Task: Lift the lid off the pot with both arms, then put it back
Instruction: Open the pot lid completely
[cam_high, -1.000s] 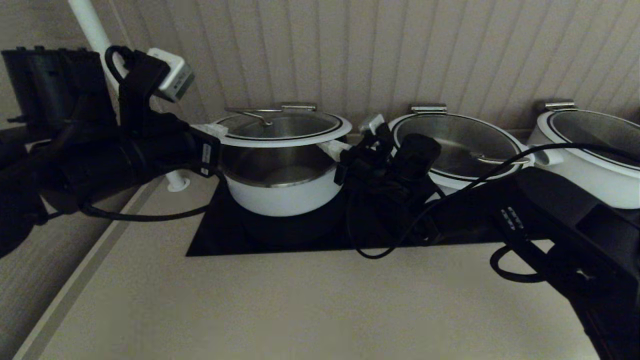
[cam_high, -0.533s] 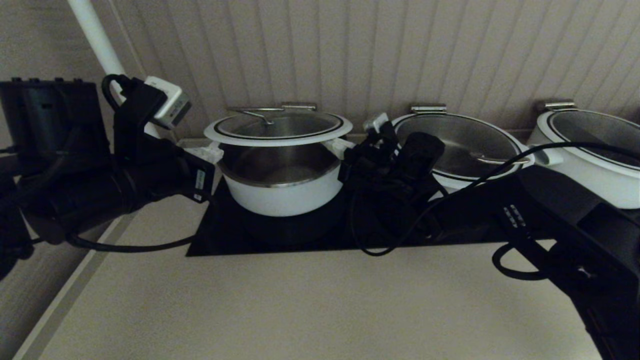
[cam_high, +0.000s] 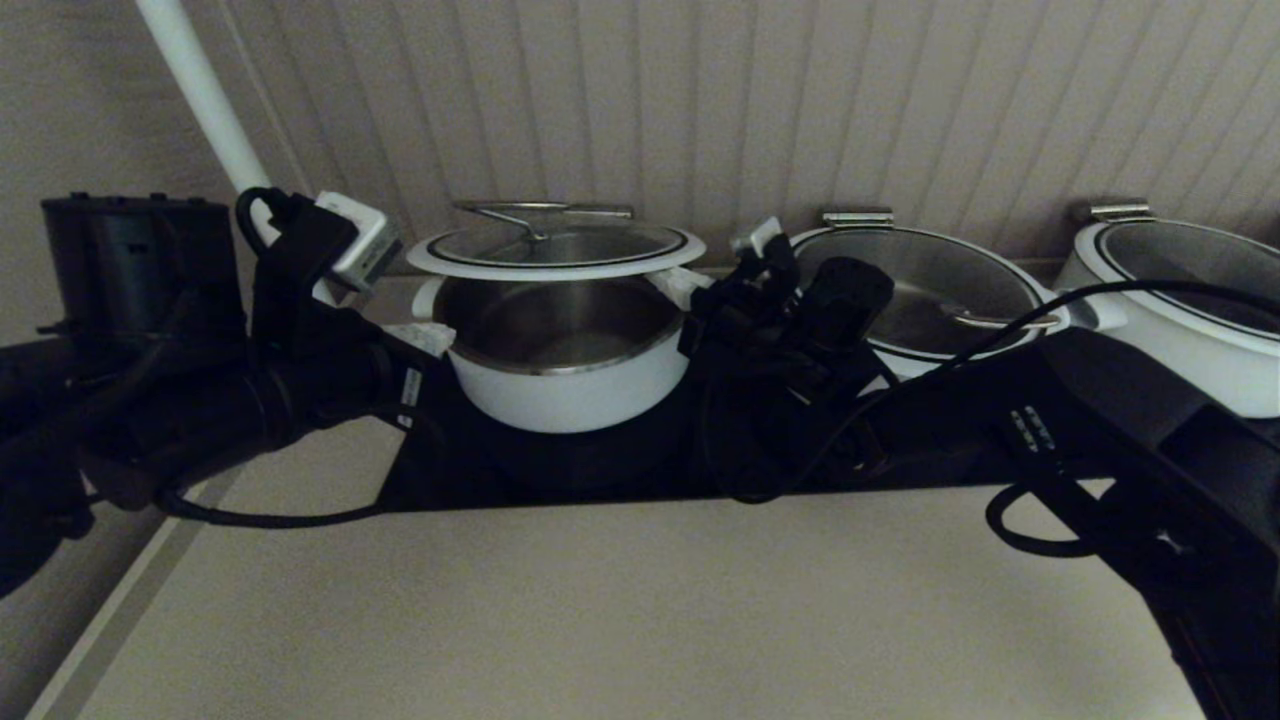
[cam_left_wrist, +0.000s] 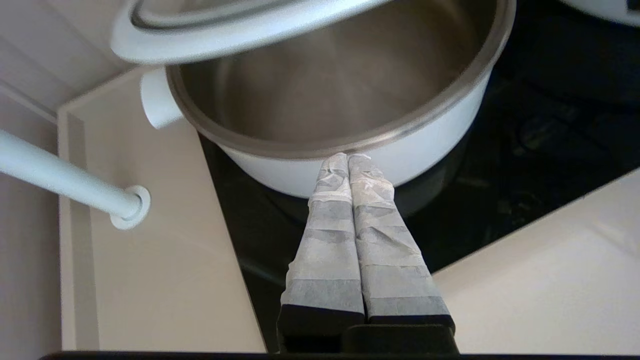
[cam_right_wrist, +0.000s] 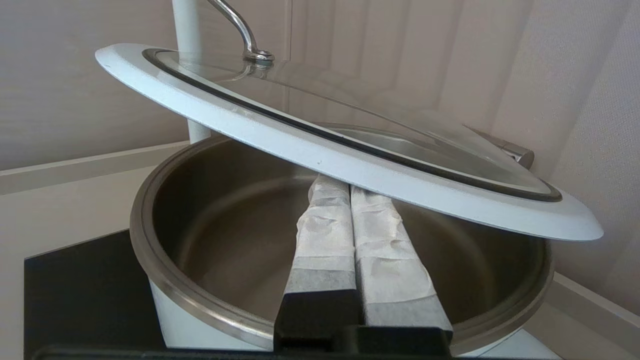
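Note:
The lid (cam_high: 556, 262) hangs tilted above the open pot (cam_high: 565, 395), which stands on the black hob. My right gripper (cam_high: 685, 288) is shut, and its taped fingers reach under the lid's right edge. In the right wrist view the lid's white rim (cam_right_wrist: 350, 165) rests on my right gripper (cam_right_wrist: 335, 182) over the pot's steel inside (cam_right_wrist: 210, 235). My left gripper (cam_high: 425, 335) is shut and empty, lower down at the pot's left side. In the left wrist view my left gripper (cam_left_wrist: 348, 157) touches the pot's white wall (cam_left_wrist: 280, 172) just under the rim, apart from the lid (cam_left_wrist: 215, 37) above.
Two wider white pots with lids (cam_high: 920, 290) (cam_high: 1180, 300) stand to the right by the panelled wall. A white pole (cam_high: 200, 90) rises at the back left, with its foot (cam_left_wrist: 130, 207) on the counter. The black block (cam_high: 130, 260) at far left is part of my left arm. The black hob (cam_high: 560, 470) lies under the pot.
My left gripper has dropped from under the lid's left edge down to the pot's side. The lid stays raised, its handle a little higher. The right gripper has barely moved.

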